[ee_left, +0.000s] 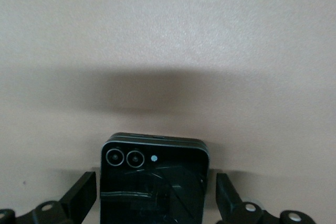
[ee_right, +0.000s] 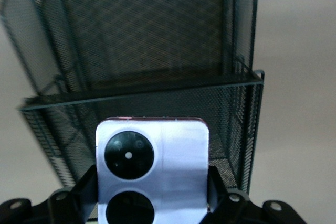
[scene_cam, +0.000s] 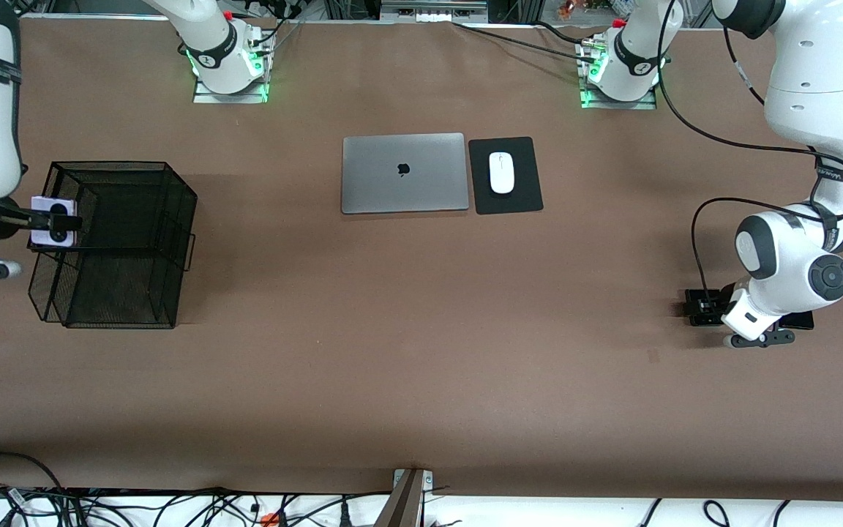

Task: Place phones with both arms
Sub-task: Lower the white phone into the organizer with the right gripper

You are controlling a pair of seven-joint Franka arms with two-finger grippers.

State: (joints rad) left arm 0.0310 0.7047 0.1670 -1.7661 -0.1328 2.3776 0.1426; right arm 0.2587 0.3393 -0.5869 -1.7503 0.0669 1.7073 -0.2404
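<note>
My right gripper (scene_cam: 50, 224) is shut on the small white-lilac phone (scene_cam: 54, 219) and holds it over the rim of a black wire mesh basket (scene_cam: 125, 165), at the side toward the right arm's end of the table. The right wrist view shows this phone (ee_right: 157, 156) between the fingers (ee_right: 86, 192), with the basket (ee_right: 157, 51) just ahead. My left gripper (scene_cam: 718, 307) is low at the table, open, straddling the small squarish black phone (scene_cam: 701, 306). In the left wrist view that phone (ee_left: 152, 174) lies between the fingers (ee_left: 79, 198) with a gap on each side. The long black slab (scene_cam: 798, 320) lies beside it, mostly hidden under the left hand.
A closed grey laptop (scene_cam: 403, 173) and a white mouse (scene_cam: 501, 173) on a black pad (scene_cam: 520, 194) lie mid-table near the arm bases. Cables run along the table edge nearest the front camera.
</note>
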